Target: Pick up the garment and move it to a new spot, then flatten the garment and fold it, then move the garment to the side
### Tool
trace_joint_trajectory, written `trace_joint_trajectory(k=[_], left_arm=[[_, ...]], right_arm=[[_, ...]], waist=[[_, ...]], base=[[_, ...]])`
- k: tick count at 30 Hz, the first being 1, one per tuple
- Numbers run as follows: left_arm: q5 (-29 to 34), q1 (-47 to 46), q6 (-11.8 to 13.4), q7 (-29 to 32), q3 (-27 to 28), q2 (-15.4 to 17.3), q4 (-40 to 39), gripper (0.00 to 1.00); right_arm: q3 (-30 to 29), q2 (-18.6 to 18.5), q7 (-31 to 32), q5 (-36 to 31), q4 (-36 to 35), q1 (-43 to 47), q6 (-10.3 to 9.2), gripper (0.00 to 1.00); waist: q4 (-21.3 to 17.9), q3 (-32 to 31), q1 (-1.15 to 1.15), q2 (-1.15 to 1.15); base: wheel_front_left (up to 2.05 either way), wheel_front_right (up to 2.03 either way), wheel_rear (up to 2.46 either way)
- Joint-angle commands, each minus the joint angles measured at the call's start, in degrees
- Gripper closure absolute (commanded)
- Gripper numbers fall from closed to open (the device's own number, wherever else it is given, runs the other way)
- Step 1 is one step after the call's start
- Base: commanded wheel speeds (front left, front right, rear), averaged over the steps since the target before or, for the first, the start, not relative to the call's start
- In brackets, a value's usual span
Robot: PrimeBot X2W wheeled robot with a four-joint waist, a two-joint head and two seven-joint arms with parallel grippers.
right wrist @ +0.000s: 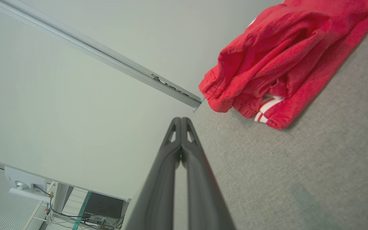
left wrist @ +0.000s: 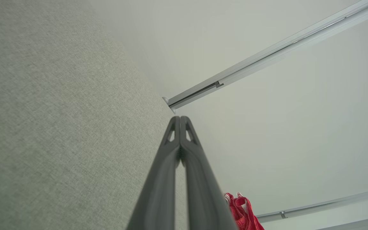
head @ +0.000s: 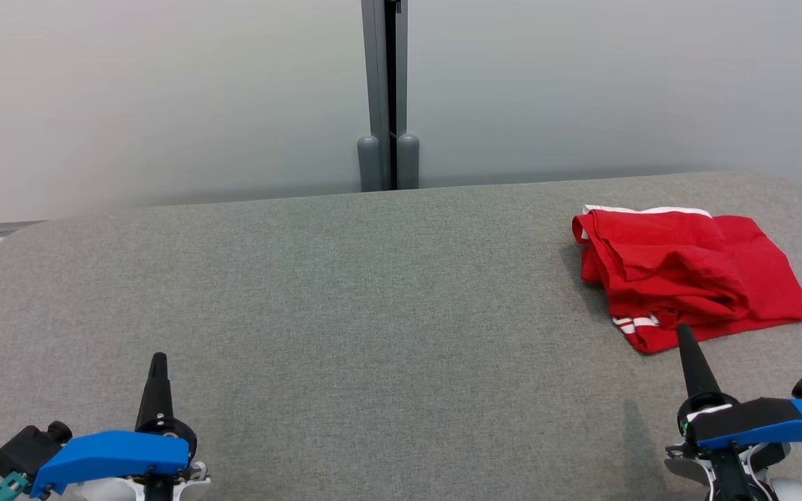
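The grey surface [head: 345, 278] ran to a pale wall with a post [head: 387, 90] at its middle. The red garment [head: 686, 278] lay bunched well right of that post, its long side running left to right. My right tool [head: 684, 332], also right of the post, pointed at its near hem, pinched together and empty; my left tool [head: 158, 358], left of the post, likewise. I judged the right arm nearer.
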Motion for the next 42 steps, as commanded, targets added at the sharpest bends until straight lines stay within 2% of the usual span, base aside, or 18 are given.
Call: trace_joint_trajectory(k=[1, 23, 42], left_arm=[[-1.3, -1.4, -0.3, 0.4, 0.4, 0.2, -0.9, 1.0], [-14.0, -1.7, -0.5, 3.7, 1.5, 0.2, -2.5, 1.0], [-22.2, -1.8, -0.5, 5.9, 2.2, 0.2, -3.5, 1.0]], right_arm=[[-0.4, 0.0, 0.4, 1.4, -1.0, 0.2, 0.02, 1.0], [-1.8, 0.5, 3.7, 13.5, -2.8, 1.1, 0.02, 1.0], [-2.8, 0.9, 5.9, 21.4, -4.0, 1.7, 0.02, 1.0]], waist=[[0.0, 0.0, 0.0, 0.0], [0.5, 0.1, 0.0, 0.0], [0.9, 0.2, 0.0, 0.0]], base=[[0.0, 0.0, 0.0], [0.0, 0.0, 0.0], [0.0, 0.0, 0.0]])
